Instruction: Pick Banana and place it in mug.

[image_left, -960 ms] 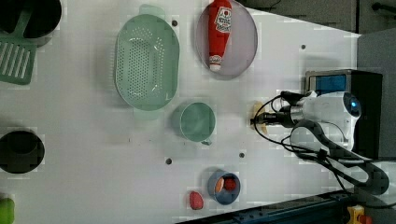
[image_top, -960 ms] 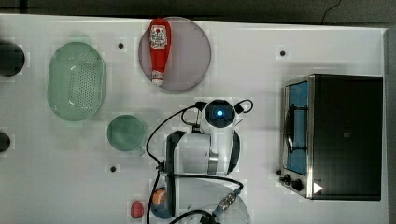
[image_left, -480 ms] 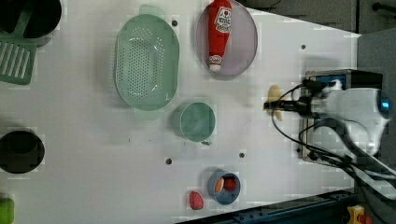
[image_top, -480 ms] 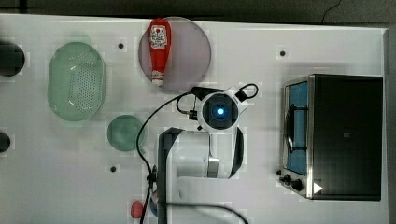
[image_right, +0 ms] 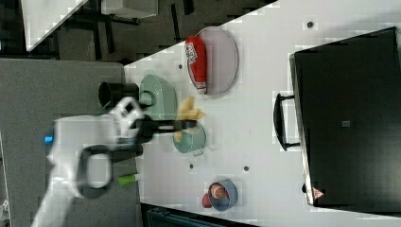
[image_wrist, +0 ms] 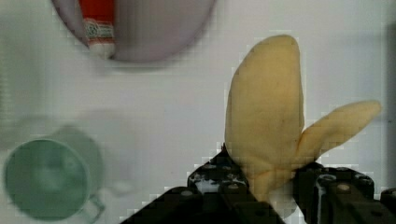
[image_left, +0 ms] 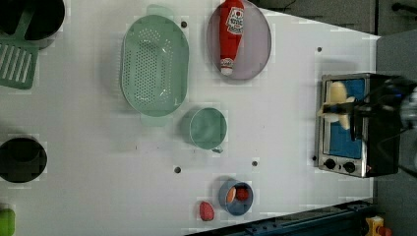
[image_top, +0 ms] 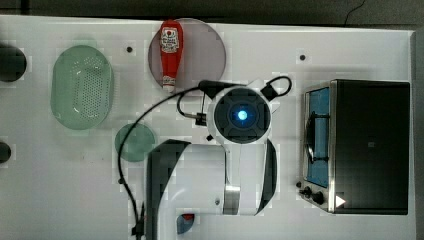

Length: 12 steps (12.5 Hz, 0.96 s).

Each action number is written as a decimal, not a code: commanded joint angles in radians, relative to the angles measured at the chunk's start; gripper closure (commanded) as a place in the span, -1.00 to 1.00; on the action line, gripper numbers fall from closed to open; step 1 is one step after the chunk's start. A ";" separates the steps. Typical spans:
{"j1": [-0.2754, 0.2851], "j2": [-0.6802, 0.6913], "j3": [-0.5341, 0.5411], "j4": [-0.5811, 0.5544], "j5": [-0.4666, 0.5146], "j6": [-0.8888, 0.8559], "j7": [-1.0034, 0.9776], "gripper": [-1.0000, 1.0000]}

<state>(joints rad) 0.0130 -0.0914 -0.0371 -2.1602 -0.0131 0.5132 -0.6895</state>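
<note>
One banana (image_wrist: pixel 264 116) is being gripped by the claw (image_wrist: pixel 275 186), its two dark fingers (image_wrist: pixel 219 184) clenched on the fruit's lower end, with a peel flap sticking out to one side. The banana is being held in the air above the worktop (image_left: pixel 275 128), apart from the single green mug (image_left: pixel 208 128).

One mug, one pale green colander (image_left: pixel 155 65), one ketchup bottle (image_left: pixel 231 35) lying on one round grey plate (image_left: pixel 258 44), one blue bowl (image_left: pixel 237 197) with red contents, one small red fruit (image_left: pixel 207 210) just beside that bowl, and one toaster oven (image_left: pixel 354 123) are being counted on the worktop.

In the top view the mug (image_top: pixel 135 142) is being shown between the colander (image_top: pixel 82 93) and the white arm (image_top: pixel 210 185), while the oven (image_top: pixel 367 145) is being seen at the top view's right. In the left view the banana (image_left: pixel 338 105) is being seen in front of the oven's blue door; a green slotted spatula (image_left: pixel 17 61) and a black pot (image_left: pixel 22 160) are also being shown at the left view's left edge. In the right view the banana (image_right: pixel 189 116) is being seen just above the mug (image_right: pixel 189 138), beside the colander (image_right: pixel 158 97), with the claw (image_right: pixel 187 125) reaching from the right view's left. In the wrist view the mug (image_wrist: pixel 46 179) and the bottle's cap end (image_wrist: pixel 98 28) are being seen well below the held fruit.
</note>
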 commanded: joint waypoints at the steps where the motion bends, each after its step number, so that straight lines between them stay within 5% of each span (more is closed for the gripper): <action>1: 0.027 -0.053 0.091 0.068 0.019 -0.115 0.114 0.30; 8: 0.061 -0.021 0.368 0.088 0.036 -0.158 0.619 0.30; 12: 0.062 0.067 0.441 0.020 0.046 -0.050 0.763 0.30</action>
<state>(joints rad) 0.1017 -0.0637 0.4248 -2.1465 0.0267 0.4463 -0.0443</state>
